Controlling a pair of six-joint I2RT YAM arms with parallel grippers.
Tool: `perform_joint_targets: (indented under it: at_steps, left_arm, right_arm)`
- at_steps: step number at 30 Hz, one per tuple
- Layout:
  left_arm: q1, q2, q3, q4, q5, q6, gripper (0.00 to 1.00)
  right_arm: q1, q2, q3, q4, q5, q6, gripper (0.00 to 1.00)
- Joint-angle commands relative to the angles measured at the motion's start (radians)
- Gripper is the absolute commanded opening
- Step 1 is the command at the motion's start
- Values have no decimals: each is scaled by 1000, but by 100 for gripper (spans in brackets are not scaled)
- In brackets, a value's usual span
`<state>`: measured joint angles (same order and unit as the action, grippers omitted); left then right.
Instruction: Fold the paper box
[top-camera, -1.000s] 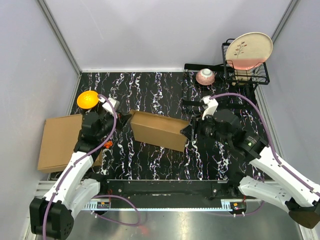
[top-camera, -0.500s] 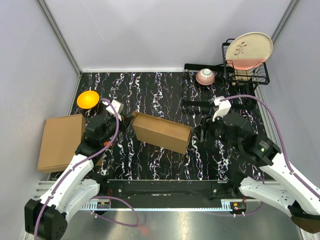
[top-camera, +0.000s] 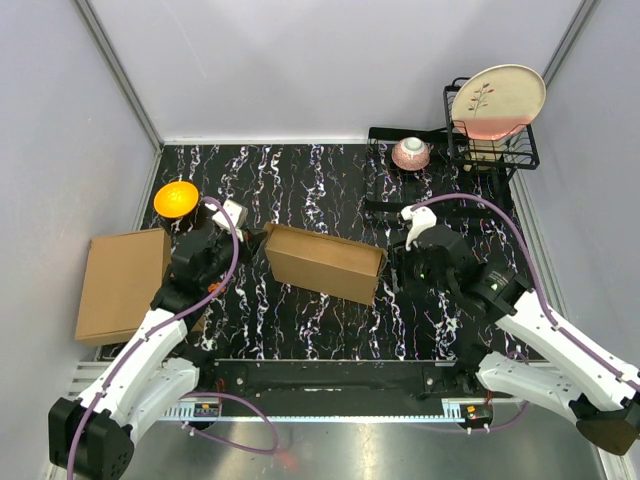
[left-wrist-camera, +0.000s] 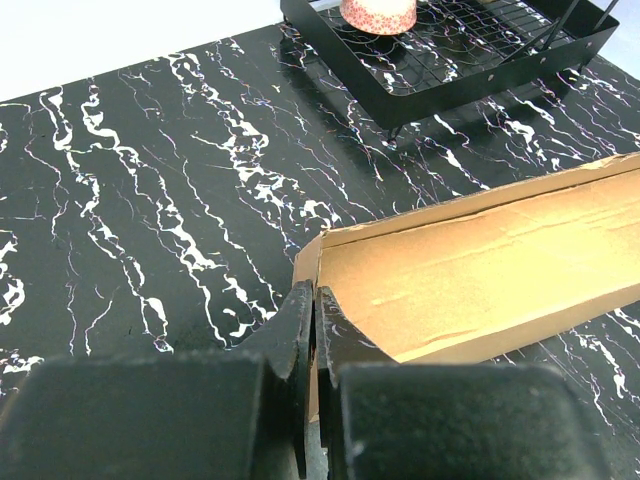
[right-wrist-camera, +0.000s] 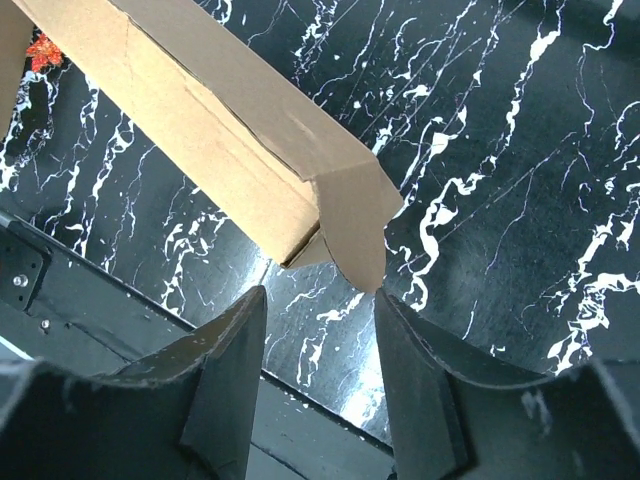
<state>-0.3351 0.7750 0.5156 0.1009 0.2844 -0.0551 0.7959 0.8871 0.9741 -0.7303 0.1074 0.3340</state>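
Paper box (top-camera: 322, 262) lies angled in the middle of the marbled table (top-camera: 320, 180). Left gripper (left-wrist-camera: 313, 300) is clenched on its left end wall; right gripper (right-wrist-camera: 320, 295) is released, fingers spread just beside its right end.

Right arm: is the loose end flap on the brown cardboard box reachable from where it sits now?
Probably yes. The open right end effector sits right in front of the end flap of the brown cardboard box, with only bare marbled table around it.

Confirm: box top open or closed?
Open. Left wrist view shows the inside of the box; no flap covers it.
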Motion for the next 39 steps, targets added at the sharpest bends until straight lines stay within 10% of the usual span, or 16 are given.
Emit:
perform_joint_targets:
  at_steps: [1, 9, 30, 39]
  left_arm:
    - [-7, -2, 24, -13, -25, 11, 0]
    - [-13, 3, 34, -17, -21, 9, 0]
    - [-150, -16, 55, -62, -145, 0, 0]
    - [-206, -25, 43, -78, -228, 34, 0]
  right_arm:
    - [3, -4, -2, 55, 59, -13, 52]
    - [3, 41, -2, 126, 161, -49, 49]
    - [3, 99, 31, 166, 282, 57, 0]
    - [2, 93, 72, 167, 298, 174, 0]
